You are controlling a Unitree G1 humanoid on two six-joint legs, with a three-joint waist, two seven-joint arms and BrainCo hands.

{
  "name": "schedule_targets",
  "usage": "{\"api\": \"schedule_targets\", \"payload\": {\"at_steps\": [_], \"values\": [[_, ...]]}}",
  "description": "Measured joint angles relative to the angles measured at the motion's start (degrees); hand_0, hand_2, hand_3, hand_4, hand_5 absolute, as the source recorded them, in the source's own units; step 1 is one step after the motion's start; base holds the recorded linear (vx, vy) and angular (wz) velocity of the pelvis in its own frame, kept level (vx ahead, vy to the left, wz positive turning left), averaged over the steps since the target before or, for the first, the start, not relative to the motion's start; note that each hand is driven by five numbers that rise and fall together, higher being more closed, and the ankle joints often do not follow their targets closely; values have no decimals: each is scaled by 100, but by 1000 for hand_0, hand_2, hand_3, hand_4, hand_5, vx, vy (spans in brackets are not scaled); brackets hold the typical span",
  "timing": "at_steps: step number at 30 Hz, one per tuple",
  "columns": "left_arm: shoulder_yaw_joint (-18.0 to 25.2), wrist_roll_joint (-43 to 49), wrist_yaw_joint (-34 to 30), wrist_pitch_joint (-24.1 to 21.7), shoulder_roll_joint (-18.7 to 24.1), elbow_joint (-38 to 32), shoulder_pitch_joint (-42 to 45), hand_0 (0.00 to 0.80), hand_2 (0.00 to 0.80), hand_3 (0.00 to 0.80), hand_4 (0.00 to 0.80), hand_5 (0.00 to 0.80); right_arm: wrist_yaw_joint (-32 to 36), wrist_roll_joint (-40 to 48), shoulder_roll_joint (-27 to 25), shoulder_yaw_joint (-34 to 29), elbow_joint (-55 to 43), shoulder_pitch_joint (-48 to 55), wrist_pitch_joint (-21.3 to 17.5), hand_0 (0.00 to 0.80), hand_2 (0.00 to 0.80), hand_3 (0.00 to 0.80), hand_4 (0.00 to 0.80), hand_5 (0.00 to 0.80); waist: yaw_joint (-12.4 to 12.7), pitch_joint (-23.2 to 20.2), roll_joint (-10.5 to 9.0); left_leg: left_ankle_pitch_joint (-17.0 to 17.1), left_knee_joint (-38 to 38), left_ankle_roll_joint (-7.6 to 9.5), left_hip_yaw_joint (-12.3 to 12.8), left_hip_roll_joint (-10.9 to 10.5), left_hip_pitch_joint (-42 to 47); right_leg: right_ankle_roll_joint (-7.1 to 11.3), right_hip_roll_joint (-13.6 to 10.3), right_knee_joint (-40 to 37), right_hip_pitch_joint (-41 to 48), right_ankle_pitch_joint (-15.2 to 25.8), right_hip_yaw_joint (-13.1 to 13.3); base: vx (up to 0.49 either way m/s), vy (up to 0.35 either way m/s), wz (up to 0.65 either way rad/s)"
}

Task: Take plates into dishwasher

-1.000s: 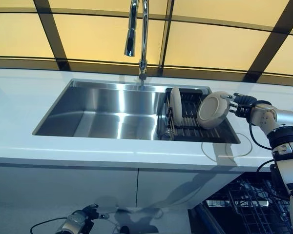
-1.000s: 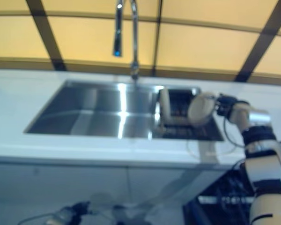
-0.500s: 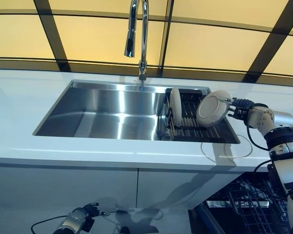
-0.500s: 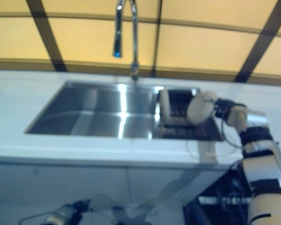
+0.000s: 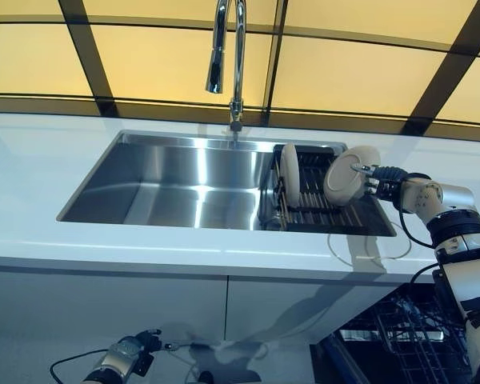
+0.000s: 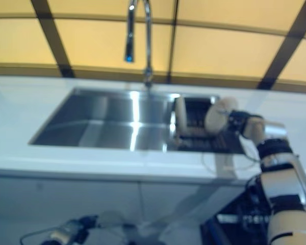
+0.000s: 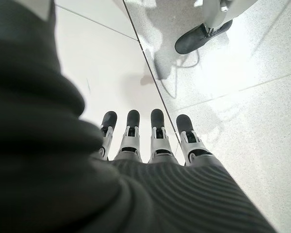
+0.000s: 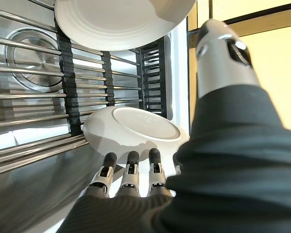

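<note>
The right robot hand (image 5: 382, 179) sits at the right of the left eye view, over the dish rack (image 5: 320, 200) in the right end of the sink (image 5: 184, 180), with its fingers and thumb spread open at the rim of a white plate (image 5: 350, 175) standing tilted on edge in the rack. The right wrist view shows what the head views do not: the fingers (image 8: 130, 167) reaching under the tilted plate's rim, the thumb (image 8: 223, 53) raised beside it, and the underside of a second plate (image 8: 121, 22) beyond, over the rack's steel bars. In the left eye view that second plate (image 5: 289, 174) stands upright in the rack, just left of the tilted one and apart from it. The left robot hand (image 7: 150, 141) shows only low in the head views, at the lower left; its own wrist view shows its fingers straight and apart, holding nothing, above a pale tiled floor (image 7: 242, 111). No writing can be read. A tall faucet (image 5: 228, 60) rises behind the sink, the white desk (image 5: 32, 176) surrounds it, and the dishwasher's dark wire basket (image 5: 416, 336) stands open at the lower right, below the desk's edge.
</note>
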Motion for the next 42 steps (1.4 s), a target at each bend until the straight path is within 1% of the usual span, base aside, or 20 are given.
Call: {"api": "schedule_targets", "payload": {"at_steps": [10, 12, 13, 16, 17, 19, 25, 30, 31, 34, 37, 42], "values": [[0, -14, -29, 80, 3, 12, -40, 0, 0, 0, 0, 0, -11, 45, 33, 0, 0, 0, -2, 0, 0, 0, 0, 0, -2, 7, 11, 2, 0, 2, 4, 0, 2, 0, 0, 0, 1, 0, 0, 0, 0, 0], [0, -145, -56, 90, 4, 11, -45, 0, 0, 0, 0, 0, -7, 39, 40, 0, -1, 0, -17, 0, 0, 0, 0, 0, 0, 10, 15, 3, 0, 3, 3, -1, 2, 1, 0, 0, 2, 0, 0, 0, 0, 0], [0, -155, -59, 91, 5, 12, -46, 0, 0, 0, 0, 0, 2, 27, 41, 2, -1, 0, -52, 0, 0, 0, 0, 0, 0, 11, 17, 3, 0, 4, 3, -1, 2, 1, 0, 0, 2, 0, -1, 0, 0, 0], [0, -199, -64, 96, 9, 12, -61, 0, 0, 0, 0, 0, 34, -234, 46, 8, -52, 0, -372, 0, 0, 0, 0, 0, -2, 25, 32, 3, -1, 4, 2, -2, 2, 1, -1, 0, 2, 0, -1, 0, 0, 0], [0, -222, -66, 98, 11, 12, -65, 0, 0, 0, 0, 0, 21, -326, 42, 11, -126, -1, -496, 0, 0, 0, 0, 0, -1, 28, 35, 3, -1, 4, 1, -1, 2, 1, 0, 0, 3, 0, -2, 0, 0, 0], [1, -222, -69, 100, 12, 12, -66, 0, 0, 0, 0, 0, -45, -339, 38, 11, -363, -1, -583, 0, 0, 0, 0, 0, -4, 37, 38, 3, -1, 4, 2, -1, 2, 2, 1, 0, 3, -1, -2, 0, 0, 0], [7, -223, -111, 88, 50, 11, -70, 0, 0, 0, 0, 0, -279, -328, -87, 10, -1187, 15, -658, 0, 0, 0, 0, 0, -38, 131, 32, -1, -1, -3, 4, 0, -1, 2, 2, 1, -3, -1, 1, -6, -1, 0], [26, -222, -121, 76, 235, 10, -49, 0, 0, 0, 0, 0, -303, -291, -310, -10, -2169, 232, -817, 0, 0, 0, 0, 0, -93, 214, 1, -3, -3, -3, 7, -4, -12, 7, -1, 2, -12, -5, 15, 0, 0, 0], [30, -222, -120, 72, 271, 11, -19, 0, 0, 0, 0, 0, -304, -288, -312, -14, -2442, 315, -889, 0, 0, 0, 0, 0, -159, 216, -1, -8, -4, 5, 8, -9, -12, 12, -6, 2, -12, -8, 15, 0, 0, 0], [85, -222, -124, 9, 276, 4, -17, 0, 0, 0, 0, 0, -425, -268, -402, -184, -3010, 646, -1083, 0, 0, 0, 0, 0, -198, 221, -5, -29, -5, 9, 28, -12, -10, 16, -11, 2, -24, -11, 51, -20, -5, -5], [114, -221, -151, -22, 281, 4, -8, 0, 0, 0, 0, 0, -649, -273, -465, -297, -3133, 706, -1207, 0, 0, 0, 0, 0, -305, 230, -5, -33, -6, 13, 35, -17, -11, 21, -15, 2, -27, -14, 65, 1, 1, -1], [120, -222, -183, -22, 275, -53, -18, 0, 0, 0, 0, 0, -1025, -375, -616, -410, -3023, 731, -1365, 0, 0, 0, 0, 0, -323, 243, -5, -49, -5, 21, 123, -9, 6, 22, -14, 2, -41, -14, 113, 15, 4, -7]]}}
